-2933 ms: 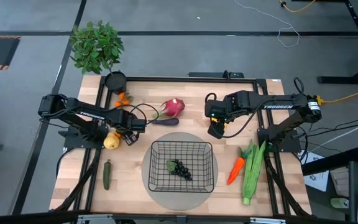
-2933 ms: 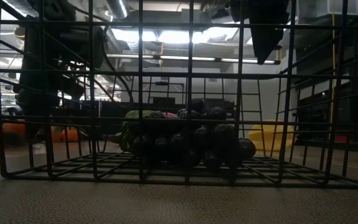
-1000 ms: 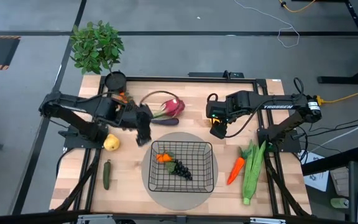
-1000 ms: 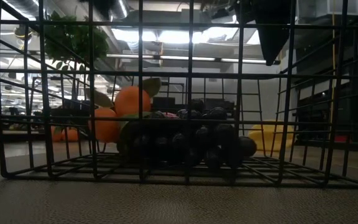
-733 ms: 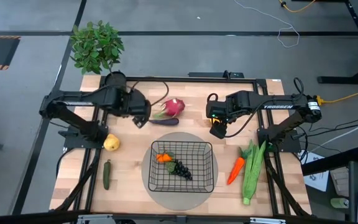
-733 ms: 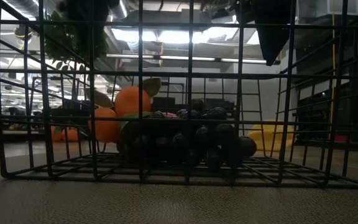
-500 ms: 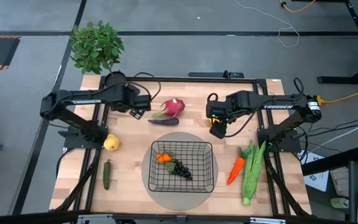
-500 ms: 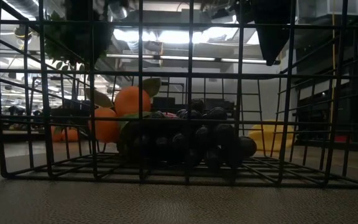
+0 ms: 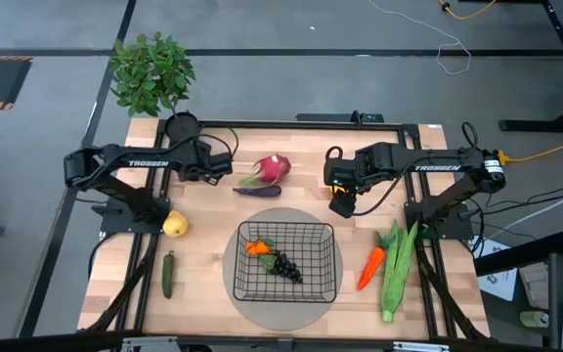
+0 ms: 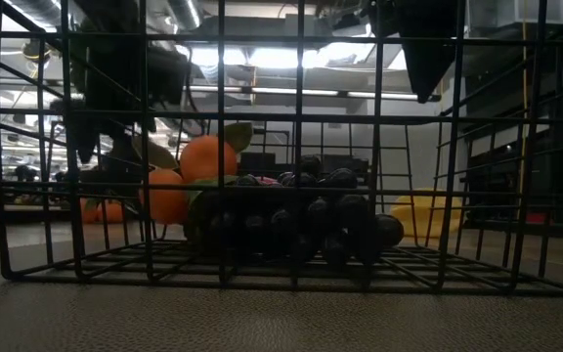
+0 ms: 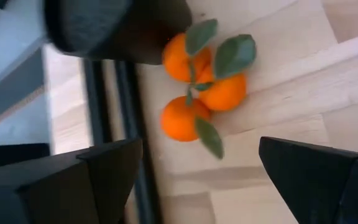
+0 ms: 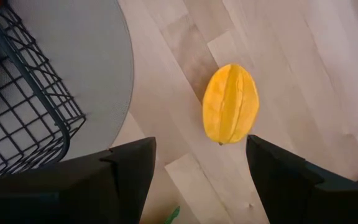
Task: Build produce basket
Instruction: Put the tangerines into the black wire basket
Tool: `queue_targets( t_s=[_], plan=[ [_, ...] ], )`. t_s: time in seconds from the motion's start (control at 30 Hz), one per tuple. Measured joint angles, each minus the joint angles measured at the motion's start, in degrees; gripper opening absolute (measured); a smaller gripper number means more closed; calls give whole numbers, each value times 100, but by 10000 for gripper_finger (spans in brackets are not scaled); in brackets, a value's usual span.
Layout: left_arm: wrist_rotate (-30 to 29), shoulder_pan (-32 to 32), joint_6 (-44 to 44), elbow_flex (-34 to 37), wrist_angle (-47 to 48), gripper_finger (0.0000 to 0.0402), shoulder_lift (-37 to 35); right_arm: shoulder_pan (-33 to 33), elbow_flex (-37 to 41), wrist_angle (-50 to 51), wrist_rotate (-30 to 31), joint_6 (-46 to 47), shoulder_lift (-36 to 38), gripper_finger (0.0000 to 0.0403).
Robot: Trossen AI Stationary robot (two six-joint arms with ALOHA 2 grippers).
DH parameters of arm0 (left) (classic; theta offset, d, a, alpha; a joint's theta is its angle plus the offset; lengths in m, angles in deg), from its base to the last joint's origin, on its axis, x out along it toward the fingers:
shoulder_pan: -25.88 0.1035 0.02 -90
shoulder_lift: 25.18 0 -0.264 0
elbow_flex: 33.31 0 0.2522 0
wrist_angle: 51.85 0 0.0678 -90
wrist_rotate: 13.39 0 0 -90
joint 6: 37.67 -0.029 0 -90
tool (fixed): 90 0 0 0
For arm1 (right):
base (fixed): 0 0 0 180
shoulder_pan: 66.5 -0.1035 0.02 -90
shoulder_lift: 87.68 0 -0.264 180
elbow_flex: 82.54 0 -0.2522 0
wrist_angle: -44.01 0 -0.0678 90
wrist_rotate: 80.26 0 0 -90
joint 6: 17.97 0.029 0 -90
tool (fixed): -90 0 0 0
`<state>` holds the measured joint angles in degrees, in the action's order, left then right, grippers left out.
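The black wire basket (image 9: 284,261) sits on a grey round mat and holds dark grapes (image 9: 283,266) and an orange cluster with leaves (image 9: 257,248); both also show in the low view, grapes (image 10: 301,217) and oranges (image 10: 189,176). My left gripper (image 9: 210,168) is open above a second orange cluster (image 11: 201,81) beside the black pot (image 11: 117,25), touching nothing. My right gripper (image 9: 341,198) hovers open over a yellow star fruit (image 12: 230,104) lying on the table. The pink dragon fruit (image 9: 274,168) and purple eggplant (image 9: 257,191) lie between the arms.
A yellow fruit (image 9: 174,225) and green cucumber (image 9: 168,275) lie near the table's left edge. The orange carrot (image 9: 370,267) and long green husk (image 9: 396,269) lie right of the basket. The leafy plant (image 9: 151,70) stands past the far left corner.
My left gripper has drawn away from the basket's far left corner, toward the table's far left and the black pot, and has turned about. The orange cluster and grapes have stayed in the basket.
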<state>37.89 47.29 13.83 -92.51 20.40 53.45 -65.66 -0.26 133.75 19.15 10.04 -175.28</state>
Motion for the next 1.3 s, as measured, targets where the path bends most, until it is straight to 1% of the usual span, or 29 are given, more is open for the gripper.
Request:
queue_targets(
  t_s=[0.13, 0.23, 0.33, 0.43, 0.5, 0.63, 0.77, 0.9, 1.13, 1.3],
  plan=[
    [-40, 237, -449, 399, -823, 314, 0, 0, 0, -6, 0, 0, 0, 237],
    [-365, 343, -688, 562, -1192, 314, 0, 0, 0, -6, 5, -5, 0, 237],
    [-618, 433, -714, 597, -1389, 314, 0, -1, 0, -8, 17, -9, 0, 237],
    [-607, 544, -882, 597, -1588, 314, 0, -1, 0, -10, 57, -18, 0, 237],
    [-521, 636, -1002, 597, -1672, 310, 6, -2, 0, -10, 218, -17, 0, 237],
    [-409, 819, -1016, 597, -1739, 290, 159, 0, 0, -10, 300, -5, 0, 237],
    [-376, 969, -1017, 597, -1799, 260, 170, 0, 0, -9, 299, -4, 2, 237],
    [-316, 971, -1121, 597, -1983, 219, 170, 0, 0, -8, 299, -4, 4, 237],
    [95, 971, -1221, 597, -2066, 126, 170, 0, 0, -8, 300, -2, 4, 237],
    [196, 971, -1227, 597, -2049, 51, 170, 0, 0, -6, 299, -2, 4, 237]
  ],
)
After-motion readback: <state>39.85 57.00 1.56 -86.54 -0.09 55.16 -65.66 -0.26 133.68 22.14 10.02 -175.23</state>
